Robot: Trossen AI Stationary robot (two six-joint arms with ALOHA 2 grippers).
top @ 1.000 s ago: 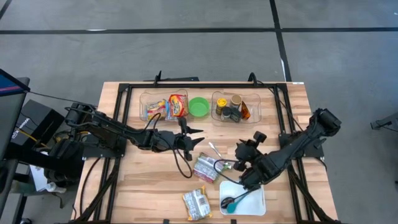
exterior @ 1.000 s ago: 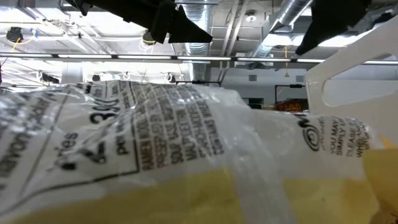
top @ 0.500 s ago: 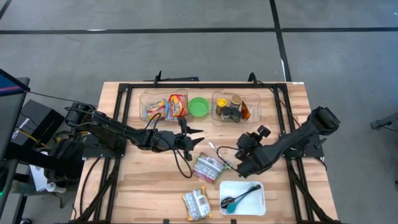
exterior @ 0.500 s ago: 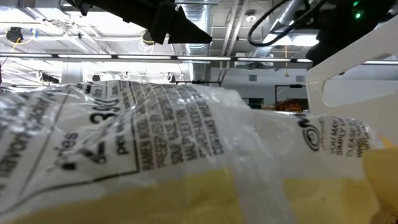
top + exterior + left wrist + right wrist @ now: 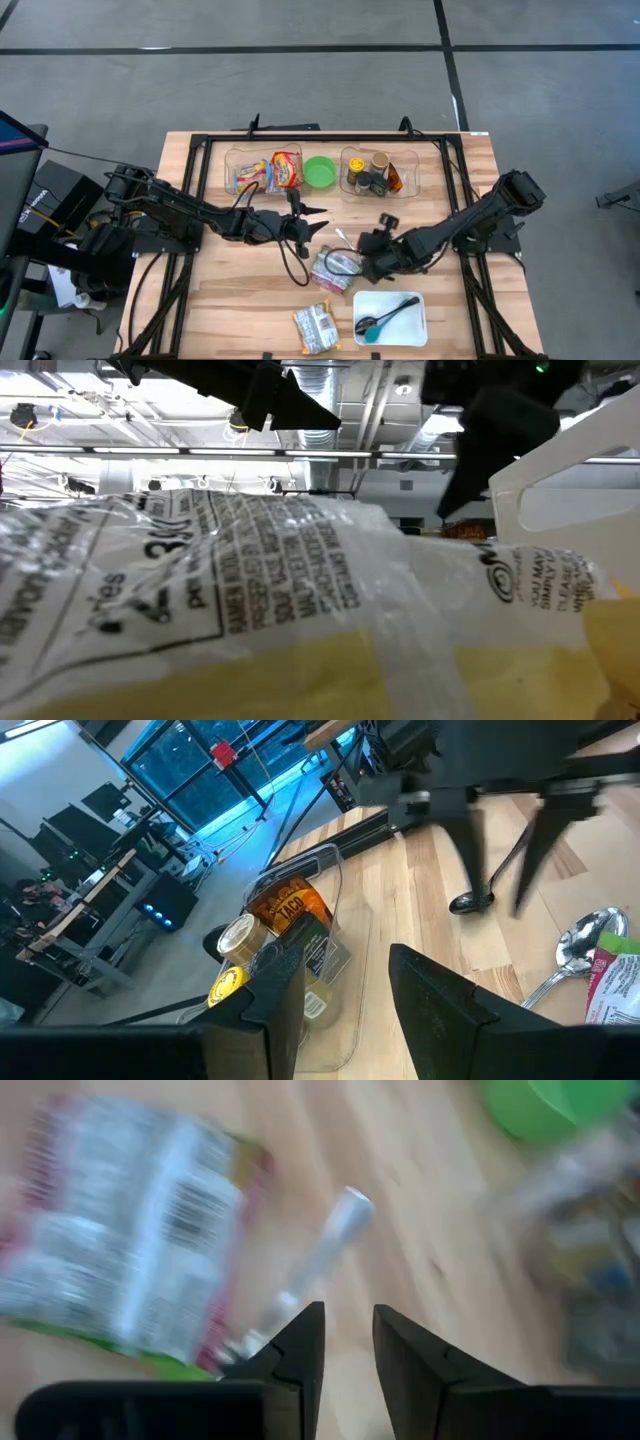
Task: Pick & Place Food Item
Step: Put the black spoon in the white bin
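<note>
The left gripper [image 5: 318, 222] hangs over the middle of the table [image 5: 210, 300], fingers spread with nothing between them, pointing toward the right and waiting. Behind it along the far edge sit a clear bin of snack packets [image 5: 262, 171], a green bowl [image 5: 320, 171] and a second clear bin of bottles and jars [image 5: 378, 173]. Toward the front lies a yellow noodle packet [image 5: 317, 326], and just right of centre the green-and-red food packet [image 5: 334, 270] lies flat on the wood with a metal spoon [image 5: 344, 240] just beside its far edge. The right gripper [image 5: 366, 268] is low at that packet's right edge, its fingers parted by a narrow gap and holding nothing in the right wrist view — the spoon handle lies straight ahead of the gap. That is the likely trouble: closing here could pinch the spoon rather than the packet, or catch both, and the slick wrapper may slide away across the wood if the fingertips only graze its edge. Right of the packet, at the front, a white tray [image 5: 412, 328] holds a dark spoon [image 5: 385, 317]. The surface is pale wooden planking inside a black metal frame; around it is grey concrete floor — and the low view shows ceiling ducts and strip lights.
</note>
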